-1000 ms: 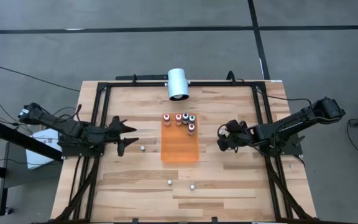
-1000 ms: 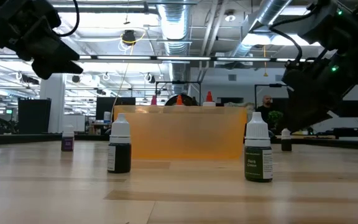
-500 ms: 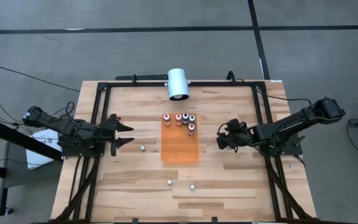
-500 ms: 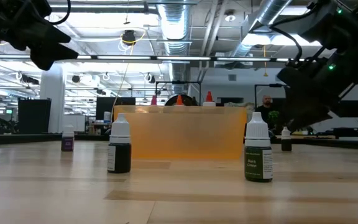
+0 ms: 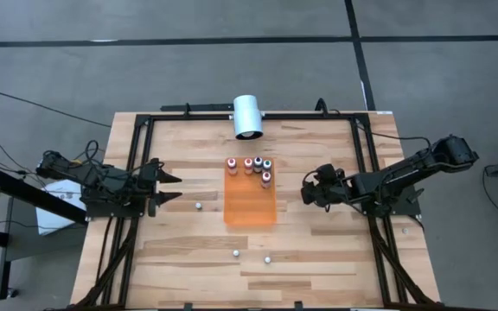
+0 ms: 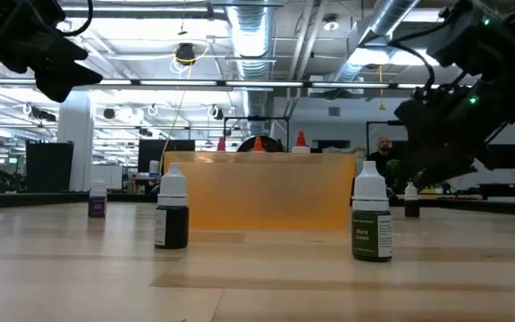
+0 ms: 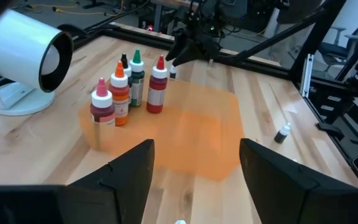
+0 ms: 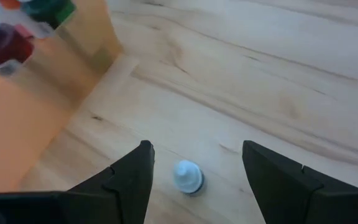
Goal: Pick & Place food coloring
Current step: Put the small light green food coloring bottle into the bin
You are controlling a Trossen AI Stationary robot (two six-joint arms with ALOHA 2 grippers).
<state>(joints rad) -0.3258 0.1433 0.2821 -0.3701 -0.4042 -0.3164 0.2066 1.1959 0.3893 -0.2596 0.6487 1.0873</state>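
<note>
Below my right gripper (image 8: 194, 163): fingers spread, straddling an upright food coloring bottle (image 8: 188, 176), cap up.
Bottle's place: bare table just beside the orange bin (image 8: 17, 124).
Nearer arm: right.
Left gripper (image 5: 169, 187): spread, waiting.

My two arms are dark, near black, built of jointed segments; thin black cables run along each. My left gripper (image 5: 164, 187) ends in two slim pointed fingers; my right gripper (image 5: 306, 193) is a blockier dark cluster. In the low view, small green lights glow on the right arm's housing. In both wrist views my fingers (image 7: 128, 171) are matte black, broad and angular, with bevelled edges.
</note>
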